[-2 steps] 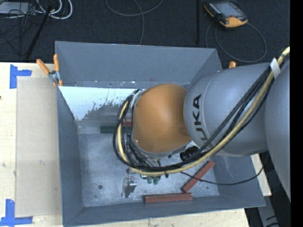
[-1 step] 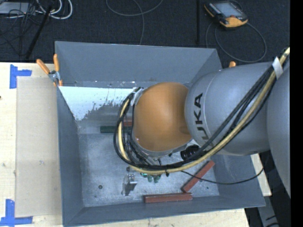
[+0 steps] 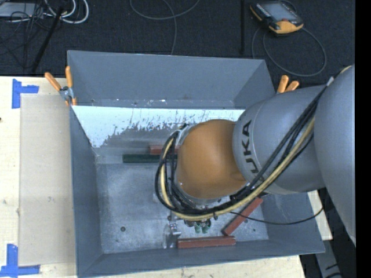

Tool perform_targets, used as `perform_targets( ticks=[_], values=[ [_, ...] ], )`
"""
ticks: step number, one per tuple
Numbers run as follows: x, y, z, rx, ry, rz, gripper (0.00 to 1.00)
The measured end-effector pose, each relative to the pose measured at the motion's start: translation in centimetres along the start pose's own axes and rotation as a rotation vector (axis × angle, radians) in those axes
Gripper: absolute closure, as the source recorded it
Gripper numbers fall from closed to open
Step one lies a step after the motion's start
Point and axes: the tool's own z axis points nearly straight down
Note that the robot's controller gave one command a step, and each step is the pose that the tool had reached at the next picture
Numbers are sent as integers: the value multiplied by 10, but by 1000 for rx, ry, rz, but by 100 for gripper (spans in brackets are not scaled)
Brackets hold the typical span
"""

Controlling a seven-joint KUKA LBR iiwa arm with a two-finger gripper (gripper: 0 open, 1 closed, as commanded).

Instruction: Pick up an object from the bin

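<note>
My gripper (image 3: 173, 233) pokes out below the arm's orange cover, low over the bin's front floor. A long red-brown stick (image 3: 206, 242) lies flat along the front wall, with its left end right beside the gripper. A second red-brown stick (image 3: 241, 217) lies slanted to the right, partly under the arm. Whether anything is held is hidden by the cover.
A dark green stick (image 3: 142, 158) lies at the foot of the bin's back slope, with a short red-brown piece (image 3: 156, 149) at its right end. The arm and its cables cover the bin's right half. The left floor is bare grey metal.
</note>
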Motion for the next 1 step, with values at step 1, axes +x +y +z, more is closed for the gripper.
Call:
perform_targets(
  ticks=[1],
  values=[
    [-2, -20, 21, 2, 8, 126, 0]
  ],
)
